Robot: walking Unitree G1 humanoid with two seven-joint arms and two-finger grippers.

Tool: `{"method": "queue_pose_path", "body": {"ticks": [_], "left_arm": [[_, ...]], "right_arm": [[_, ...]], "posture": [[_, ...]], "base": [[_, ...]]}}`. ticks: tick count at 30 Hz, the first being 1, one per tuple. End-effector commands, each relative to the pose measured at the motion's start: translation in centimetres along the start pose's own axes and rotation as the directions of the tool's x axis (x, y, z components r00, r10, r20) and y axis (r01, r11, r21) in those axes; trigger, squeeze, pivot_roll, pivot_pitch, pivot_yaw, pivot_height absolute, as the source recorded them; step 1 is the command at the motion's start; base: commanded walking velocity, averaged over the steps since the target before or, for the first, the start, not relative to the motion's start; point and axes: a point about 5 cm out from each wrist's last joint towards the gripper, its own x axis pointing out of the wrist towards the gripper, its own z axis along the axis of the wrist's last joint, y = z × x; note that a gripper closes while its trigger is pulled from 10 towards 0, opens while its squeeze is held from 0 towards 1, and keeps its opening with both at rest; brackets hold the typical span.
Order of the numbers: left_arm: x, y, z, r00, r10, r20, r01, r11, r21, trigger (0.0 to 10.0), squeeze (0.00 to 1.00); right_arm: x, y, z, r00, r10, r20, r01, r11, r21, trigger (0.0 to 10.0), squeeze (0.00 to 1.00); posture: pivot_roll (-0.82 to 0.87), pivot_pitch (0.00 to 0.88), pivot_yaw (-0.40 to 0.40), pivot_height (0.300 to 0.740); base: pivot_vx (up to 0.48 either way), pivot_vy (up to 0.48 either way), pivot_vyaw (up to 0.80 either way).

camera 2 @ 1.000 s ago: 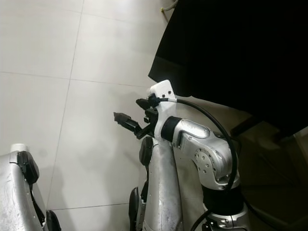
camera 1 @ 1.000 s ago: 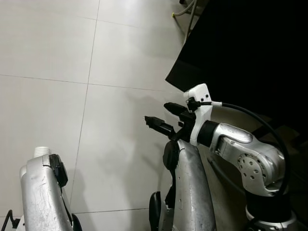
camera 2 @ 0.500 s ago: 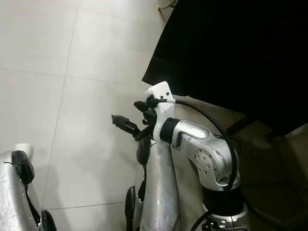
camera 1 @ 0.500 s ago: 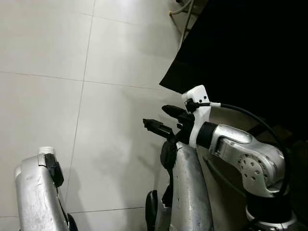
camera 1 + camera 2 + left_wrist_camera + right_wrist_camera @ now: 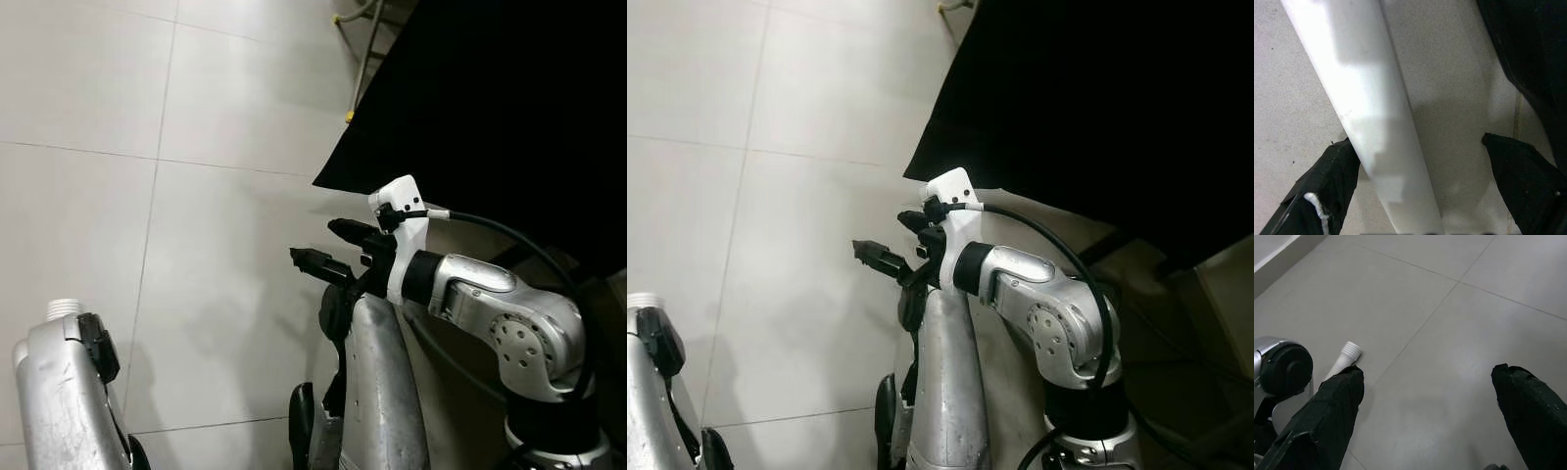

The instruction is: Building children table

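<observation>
So the right gripper (image 5: 333,247) is up in front of the robot with its fingers spread wide and nothing between them, just hovering over the pale floor tiles (image 5: 88,88) next to a big black cloth-covered thing (image 5: 509,108). The actual table part here is the white table leg (image 5: 1369,132), a plain tube. In the left wrist view it runs right between the left gripper (image 5: 1420,191) fingers, which sit apart on either side of it; I honestly can't tell if they're pinching it or just straddling it. Its threaded end (image 5: 1349,351) pokes out near the left arm (image 5: 64,392). My guess is the step is grasping the leg from the floor, so I'd keep that tube square in the fingers, firm the grip first, and leave the free right gripper ready to steady the threaded tip when it lines up.
</observation>
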Motion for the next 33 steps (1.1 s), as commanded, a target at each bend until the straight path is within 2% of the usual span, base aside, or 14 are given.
{"method": "queue_pose_path", "body": {"ticks": [1,2,3,4,5,17,22,27,28,29,30,31,32,33], "left_arm": [[-0.4,-0.6,-1.8,0.998,0.006,-0.062,-0.007,1.000,-0.007,9.8,0.00],[-0.4,-0.6,-1.9,0.998,0.012,-0.068,-0.013,1.000,-0.007,8.8,0.00],[-0.4,-0.6,-1.9,0.998,0.012,-0.068,-0.013,1.000,-0.007,8.8,0.00],[-0.5,-0.6,-2.1,0.997,0.017,-0.074,-0.018,1.000,-0.008,4.7,0.00],[-0.6,-0.6,-2.4,0.997,0.024,-0.078,-0.025,1.000,-0.013,0.0,0.00],[-1.0,-0.9,-3.8,0.992,0.066,-0.105,-0.068,0.998,-0.015,0.0,0.00],[-1.3,-0.2,-4.5,0.980,0.143,-0.141,-0.153,0.986,-0.062,0.0,0.00],[-1.6,1.5,-4.7,0.959,0.242,-0.146,-0.259,0.960,-0.109,0.0,0.00],[-1.9,2.6,-4.9,0.937,0.313,-0.156,-0.334,0.933,-0.135,0.0,0.00],[-2.3,4.3,-5.2,0.895,0.409,-0.176,-0.438,0.881,-0.178,0.0,0.00],[-2.3,4.3,-5.2,0.895,0.409,-0.176,-0.438,0.881,-0.178,0.0,0.00],[-2.9,5.8,-5.4,0.844,0.499,-0.197,-0.533,0.822,-0.198,0.0,0.00],[-2.9,5.8,-5.4,0.844,0.499,-0.197,-0.533,0.822,-0.198,0.0,0.00],[-3.8,8.4,-5.3,0.755,0.630,-0.183,-0.655,0.719,-0.232,0.0,0.00]], "right_arm": [[-0.7,-0.1,0.2,1.000,-0.010,0.002,0.010,1.000,-0.009,10.0,0.00],[-0.7,-0.1,0.2,1.000,-0.010,0.002,0.010,1.000,-0.009,10.0,0.00],[-0.7,-0.1,0.2,1.000,-0.010,0.002,0.010,1.000,-0.009,10.0,0.00],[-0.7,-0.1,0.3,1.000,-0.010,0.001,0.010,1.000,-0.010,10.0,0.00],[-0.8,-0.1,0.3,1.000,-0.010,0.000,0.010,1.000,-0.010,10.0,0.00],[-0.7,-0.4,0.4,1.000,-0.012,-0.002,0.012,1.000,-0.010,10.0,0.00],[-0.3,-0.4,0.4,1.000,-0.009,0.010,0.009,1.000,-0.006,10.0,0.00],[0.2,-0.2,0.5,1.000,0.000,0.030,0.000,1.000,0.007,10.0,0.00],[0.4,-0.1,0.5,0.999,0.008,0.038,-0.008,1.000,0.013,10.0,0.00],[0.7,0.1,0.5,0.998,0.020,0.052,-0.021,1.000,0.023,10.0,0.00],[0.7,0.1,0.5,0.998,0.020,0.052,-0.021,1.000,0.023,10.0,0.00],[1.1,0.3,0.5,0.997,0.031,0.064,-0.033,0.999,0.033,10.0,0.00],[1.1,0.3,0.5,0.997,0.031,0.064,-0.033,0.999,0.033,10.0,0.00],[1.7,0.7,0.5,0.994,0.050,0.092,-0.054,0.998,0.043,10.0,0.00]], "posture": [[-0.46,0.381,-0.342,0.300],[-0.46,0.384,-0.344,0.300],[-0.46,0.384,-0.344,0.300],[-0.46,0.384,-0.344,0.300],[-0.46,0.383,-0.348,0.300],[-0.45,0.381,-0.351,0.300],[-0.43,0.374,-0.340,0.300],[-0.39,0.361,-0.322,0.300],[-0.36,0.352,-0.313,0.300],[-0.34,0.342,-0.305,0.300],[-0.34,0.342,-0.305,0.300],[-0.32,0.333,-0.294,0.305],[-0.32,0.333,-0.294,0.305],[-0.28,0.308,-0.274,0.315]], "base": [[0.000,0.000,0.00],[0.000,0.000,0.00],[0.000,0.000,0.00],[0.000,0.000,0.00],[0.000,0.000,0.00],[0.000,0.000,0.00],[0.000,0.000,0.00],[0.000,0.000,0.00],[0.000,0.000,0.00],[0.000,0.000,0.00],[0.000,0.000,0.00],[0.000,0.000,0.00],[0.000,0.000,0.00],[0.000,0.000,0.00]]}}
